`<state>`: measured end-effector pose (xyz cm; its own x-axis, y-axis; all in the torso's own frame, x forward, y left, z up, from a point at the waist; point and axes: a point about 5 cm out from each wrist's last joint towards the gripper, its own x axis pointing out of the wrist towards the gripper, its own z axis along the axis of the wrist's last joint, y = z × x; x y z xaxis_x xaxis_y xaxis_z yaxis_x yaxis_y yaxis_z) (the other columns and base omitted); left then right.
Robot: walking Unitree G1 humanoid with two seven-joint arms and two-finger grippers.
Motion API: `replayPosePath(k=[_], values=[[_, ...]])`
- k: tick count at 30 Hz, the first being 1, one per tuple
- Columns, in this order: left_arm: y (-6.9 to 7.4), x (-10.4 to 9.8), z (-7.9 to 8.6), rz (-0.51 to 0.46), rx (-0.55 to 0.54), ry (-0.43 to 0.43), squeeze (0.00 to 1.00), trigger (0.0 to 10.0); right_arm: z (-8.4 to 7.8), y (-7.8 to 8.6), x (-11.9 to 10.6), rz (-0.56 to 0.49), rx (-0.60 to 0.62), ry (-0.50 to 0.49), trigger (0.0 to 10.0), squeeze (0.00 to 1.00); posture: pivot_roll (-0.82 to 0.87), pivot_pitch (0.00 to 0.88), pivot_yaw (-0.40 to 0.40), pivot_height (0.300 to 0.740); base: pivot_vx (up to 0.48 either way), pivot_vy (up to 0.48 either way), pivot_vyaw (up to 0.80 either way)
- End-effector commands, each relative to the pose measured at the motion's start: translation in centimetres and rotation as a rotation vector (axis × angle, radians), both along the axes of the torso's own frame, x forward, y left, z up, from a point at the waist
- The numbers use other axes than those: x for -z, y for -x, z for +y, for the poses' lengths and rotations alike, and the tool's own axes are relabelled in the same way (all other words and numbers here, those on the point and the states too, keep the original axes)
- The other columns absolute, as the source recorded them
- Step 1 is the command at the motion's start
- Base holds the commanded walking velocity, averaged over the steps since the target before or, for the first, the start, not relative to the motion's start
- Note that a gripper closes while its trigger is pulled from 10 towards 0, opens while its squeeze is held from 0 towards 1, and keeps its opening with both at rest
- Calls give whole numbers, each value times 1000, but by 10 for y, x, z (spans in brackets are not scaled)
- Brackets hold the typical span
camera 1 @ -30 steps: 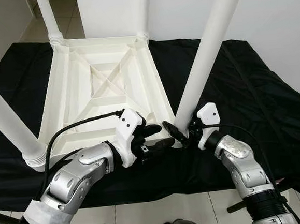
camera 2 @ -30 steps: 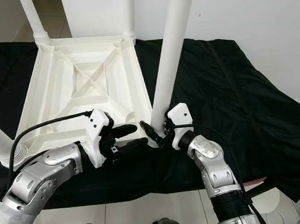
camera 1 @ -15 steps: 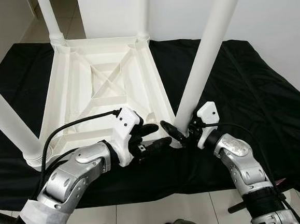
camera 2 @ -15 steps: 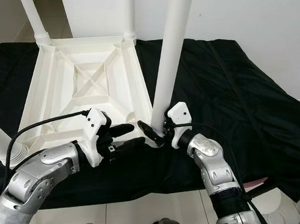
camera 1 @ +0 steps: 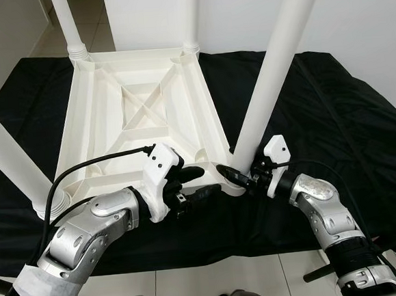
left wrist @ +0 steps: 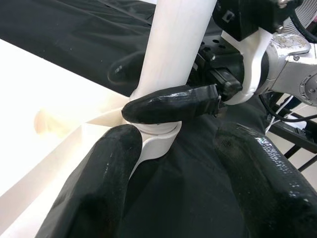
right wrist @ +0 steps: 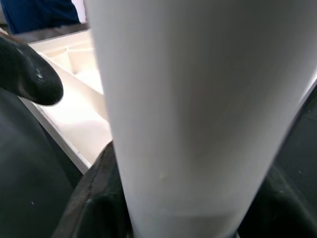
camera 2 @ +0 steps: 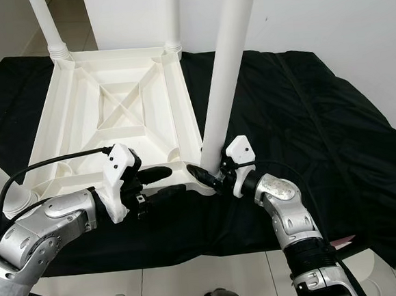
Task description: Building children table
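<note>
Bare black cloth (camera 1: 332, 103) right of near leg (camera 1: 268, 81)

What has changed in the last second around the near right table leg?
The left pincer drew back a little to the left. The right pincer stayed clamped on the base of the white leg, seated in the upturned table on the black cloth.

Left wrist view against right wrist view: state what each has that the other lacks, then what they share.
Left wrist view: the left tool, open, and the right tool clamping the leg at its base, with that arm's wrist behind. Right wrist view: the leg close up, with the ribbed underside of the table beyond. Both: the white leg and the table's edge.
</note>
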<state>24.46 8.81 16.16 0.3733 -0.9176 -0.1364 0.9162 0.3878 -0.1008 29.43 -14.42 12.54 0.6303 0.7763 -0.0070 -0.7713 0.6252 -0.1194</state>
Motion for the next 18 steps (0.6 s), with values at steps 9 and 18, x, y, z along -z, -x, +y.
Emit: replayPosePath(k=[9,18], values=[[13,-1,-5,27,160,35,0,10000,-6,0,7,25,45,-13,10000,0,80,83,-44,740,0,0,0],[13,-2,-6,24,148,44,0,10000,15,5,4,19,231,-44,10000,0,76,90,-55,740,0,0,0]])
